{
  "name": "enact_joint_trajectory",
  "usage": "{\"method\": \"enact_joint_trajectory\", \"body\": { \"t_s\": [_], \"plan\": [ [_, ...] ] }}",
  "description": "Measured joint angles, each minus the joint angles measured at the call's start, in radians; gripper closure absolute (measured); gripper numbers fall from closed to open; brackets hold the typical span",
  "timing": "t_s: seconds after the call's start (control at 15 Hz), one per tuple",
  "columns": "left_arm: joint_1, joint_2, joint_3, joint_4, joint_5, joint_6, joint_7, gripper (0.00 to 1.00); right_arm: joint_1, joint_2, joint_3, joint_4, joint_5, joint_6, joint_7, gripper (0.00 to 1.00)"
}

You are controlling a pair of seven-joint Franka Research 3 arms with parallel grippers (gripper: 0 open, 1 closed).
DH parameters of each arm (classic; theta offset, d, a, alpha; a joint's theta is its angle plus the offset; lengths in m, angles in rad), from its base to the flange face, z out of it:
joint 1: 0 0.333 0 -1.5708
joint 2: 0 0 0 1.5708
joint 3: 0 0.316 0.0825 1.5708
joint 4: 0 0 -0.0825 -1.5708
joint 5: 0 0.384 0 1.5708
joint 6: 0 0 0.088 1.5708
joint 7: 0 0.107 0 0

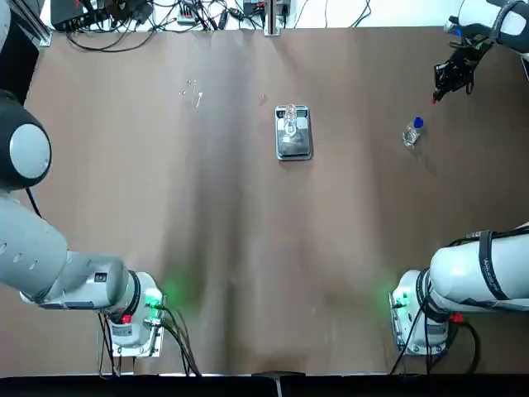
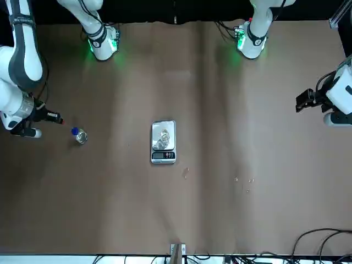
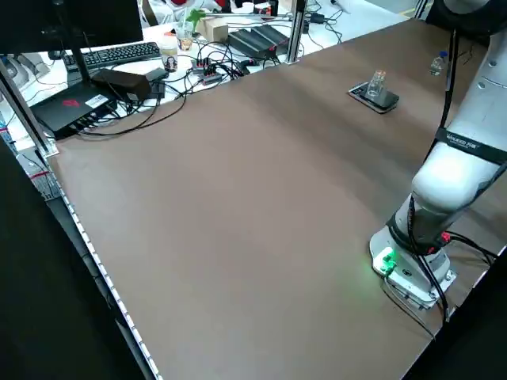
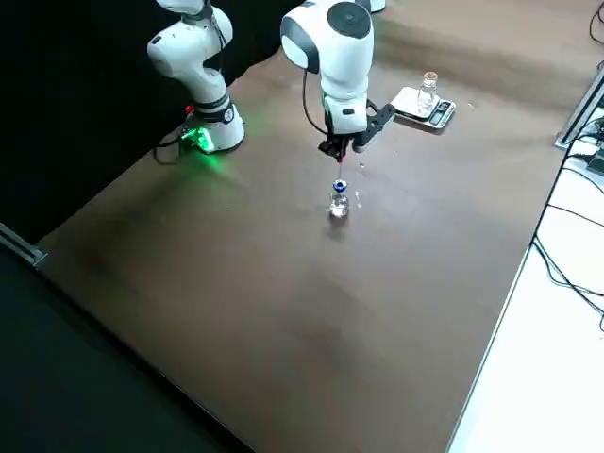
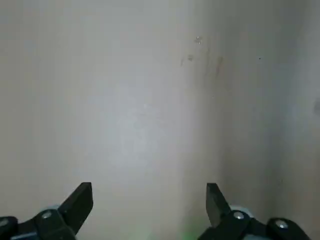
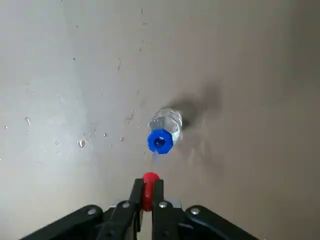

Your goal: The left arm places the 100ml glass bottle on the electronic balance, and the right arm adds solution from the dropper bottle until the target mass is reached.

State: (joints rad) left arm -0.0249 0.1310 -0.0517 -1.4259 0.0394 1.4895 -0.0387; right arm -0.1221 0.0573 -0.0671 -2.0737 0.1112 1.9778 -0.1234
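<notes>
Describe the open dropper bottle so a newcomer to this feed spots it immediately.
On the brown table, find the small silver balance first. The dropper bottle stands by itself on the balance's right-arm side, near the right tool. Its blue collar sets it apart from the clear glass bottle on the balance.

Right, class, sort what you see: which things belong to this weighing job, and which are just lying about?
For the job:
- glass bottle, standing on the balance
- blue-collared bottle
- red dropper top, held by the right gripper
- left gripper, open, empty

Lying about:
- keyboard
- monitor
- loose cables
</notes>
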Motion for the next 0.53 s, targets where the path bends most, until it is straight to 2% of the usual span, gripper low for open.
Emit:
{"method": "enact_joint_trajectory", "body": {
  "t_s": [0.53],
  "plan": [
    [0.000,0.000,0.000,0.000,0.000,0.000,0.000,0.00,0.000,-0.004,0.000,0.052,0.000,-0.068,0.000,0.89]
  ]
}}
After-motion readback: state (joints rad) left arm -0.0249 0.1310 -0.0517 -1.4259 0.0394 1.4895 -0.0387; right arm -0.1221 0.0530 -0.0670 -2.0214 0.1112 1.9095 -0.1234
